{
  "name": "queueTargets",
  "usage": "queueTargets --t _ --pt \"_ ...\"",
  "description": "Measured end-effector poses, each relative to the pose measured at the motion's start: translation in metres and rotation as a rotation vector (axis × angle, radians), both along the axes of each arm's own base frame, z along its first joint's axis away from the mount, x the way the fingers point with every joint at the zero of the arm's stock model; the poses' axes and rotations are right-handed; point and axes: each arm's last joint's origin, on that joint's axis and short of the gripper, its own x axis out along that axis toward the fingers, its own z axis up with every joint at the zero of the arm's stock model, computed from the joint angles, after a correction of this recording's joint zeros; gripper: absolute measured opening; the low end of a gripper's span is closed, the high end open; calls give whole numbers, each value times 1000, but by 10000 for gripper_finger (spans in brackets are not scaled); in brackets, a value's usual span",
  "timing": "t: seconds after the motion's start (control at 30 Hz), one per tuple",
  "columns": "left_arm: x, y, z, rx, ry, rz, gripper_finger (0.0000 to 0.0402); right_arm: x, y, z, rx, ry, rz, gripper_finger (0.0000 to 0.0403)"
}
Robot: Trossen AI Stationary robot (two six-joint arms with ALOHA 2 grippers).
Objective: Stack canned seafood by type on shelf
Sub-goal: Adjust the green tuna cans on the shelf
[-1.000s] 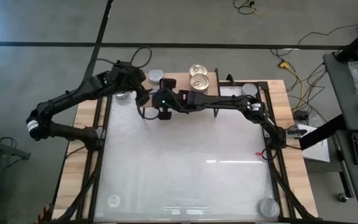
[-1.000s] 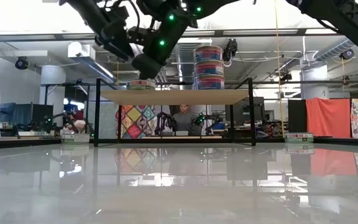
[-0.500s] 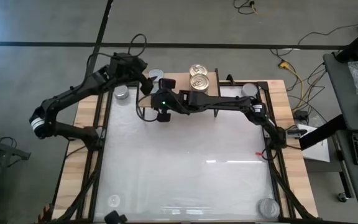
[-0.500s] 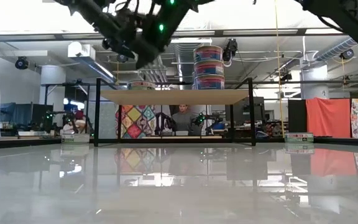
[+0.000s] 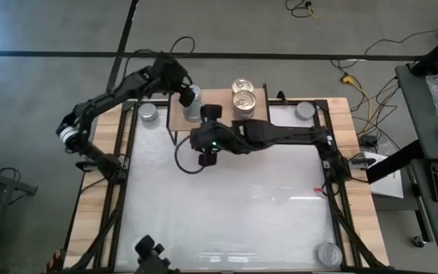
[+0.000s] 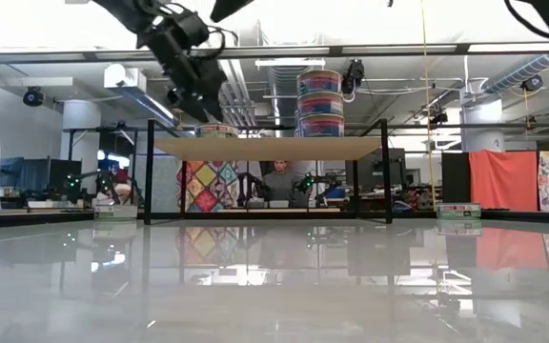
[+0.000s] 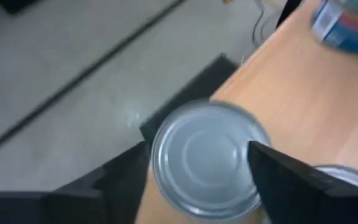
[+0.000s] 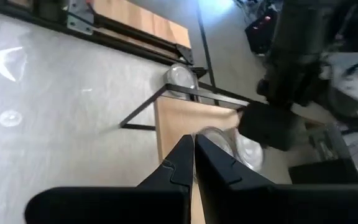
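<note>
**Left pincer on a silver tin at the shelf's left end: seat it square before you let go**

Your left pincer (image 5: 188, 96) is over the far-left end of the shelf (image 5: 238, 122). In its wrist view a silver-lidded tin (image 7: 205, 160) sits between the two fingers (image 7: 291, 180), which bracket it closely. I can't tell if they actually bear on it. A second silver tin (image 7: 344, 173) lies just beside it on the board.

Gold-lidded cans (image 5: 242, 92) are stacked toward the shelf's right; from table height that stack (image 6: 319, 103) stands several high. One more silver tin (image 5: 150, 113) waits on the tabletop (image 5: 234, 198) left of the shelf, and another (image 5: 305, 110) at the far right.

Your right pincer (image 5: 209, 156) is closed, empty, moving just near of the shelf.

Advice:
- The tin is close to the shelf's edge and corner. Keep it well in on the board.
- Centre it over the neighbouring silver tin if you're stacking; an offset lid will tip.
- Keep it away from the gold stack.
- Lift straight up on release so the fingers don't drag it.
</note>
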Motion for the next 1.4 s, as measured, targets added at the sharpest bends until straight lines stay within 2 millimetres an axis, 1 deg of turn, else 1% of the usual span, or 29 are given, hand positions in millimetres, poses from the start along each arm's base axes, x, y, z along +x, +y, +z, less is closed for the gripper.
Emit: queueTargets --t 0.1,0.23,0.33,0.37,0.4,0.57,0.67,0.87,0.93,1.2,1.4 --pt "8 8 -1 -47 36 10 185 -16 10 12 -3 1 -46 9" --pt "16 15 -3 -70 39 25 90 -37 12 25 51 -1 -99 9" --pt "19 19 -9 -85 49 30 25 -44 12 25 81 26 -136 9" --pt "20 20 -10 -86 52 29 13 -46 11 23 89 41 -148 9" --pt "20 20 -10 -82 48 28 7 -47 11 22 95 53 -157 9" --pt "21 21 -12 -74 51 34 14 -55 11 20 111 99 -184 9" --pt "23 20 -11 -70 43 30 4 -56 11 19 117 107 -193 9" --pt "31 18 -22 -93 64 31 0 -57 11 18 124 114 -203 9" --pt "34 16 -23 -92 67 26 0 -57 11 18 125 115 -204 9" --pt "42 7 -23 -88 71 -11 0 -57 11 18 132 112 -210 9" --pt "39 3 -20 -100 85 -15 0 -59 13 16 136 135 -215 9"
